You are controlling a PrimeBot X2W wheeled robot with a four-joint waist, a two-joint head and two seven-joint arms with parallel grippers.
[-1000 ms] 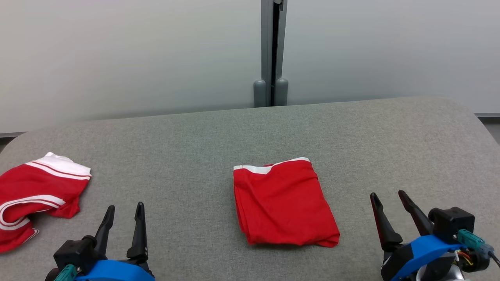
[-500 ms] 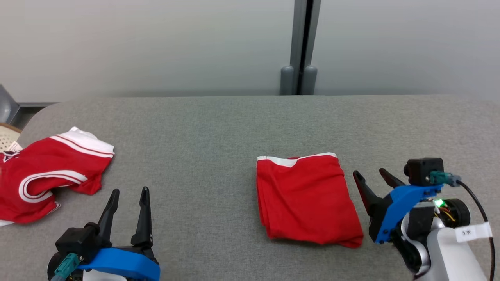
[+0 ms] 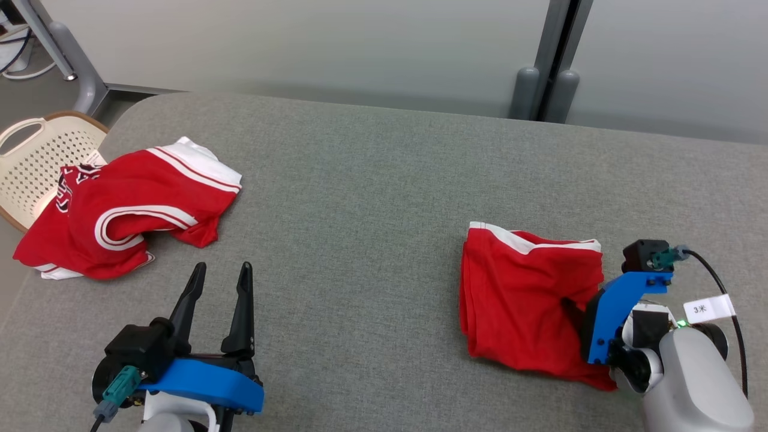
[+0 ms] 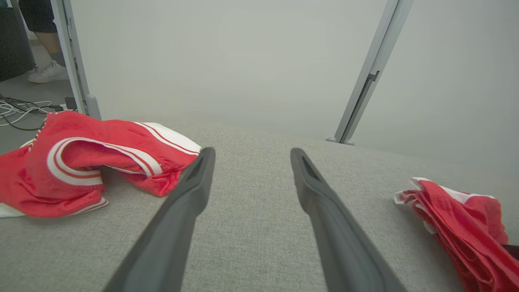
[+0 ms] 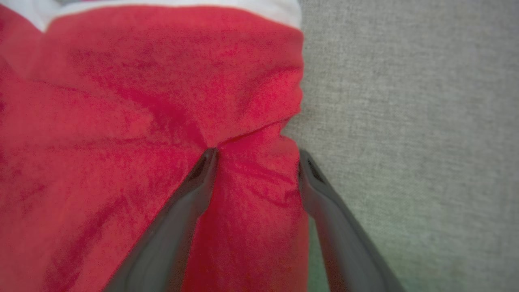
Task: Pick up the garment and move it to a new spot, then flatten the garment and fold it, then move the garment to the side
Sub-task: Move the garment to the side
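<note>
Head view: the camera has swung, so the shift of the whole scene is no move of the cloth. What has changed is the right gripper (image 3: 575,307): a second ago it stood clear of the folded garment (image 3: 522,294), and now its tips dig into that garment's right edge, which has puckered. The garment lies near the table's (image 3: 372,180) front right. The left gripper (image 3: 221,269) hovers wide and empty, well short of the crumpled garment (image 3: 126,210) at the left edge.

Left wrist view: wide jaws over bare table, holding nothing.

Right wrist view: the jaws stand wide astride the garment's edge strip, one finger (image 5: 194,178) sunk in a crease, not yet closed. With folding apparently done, this looks like the grasp for moving it aside.
</note>
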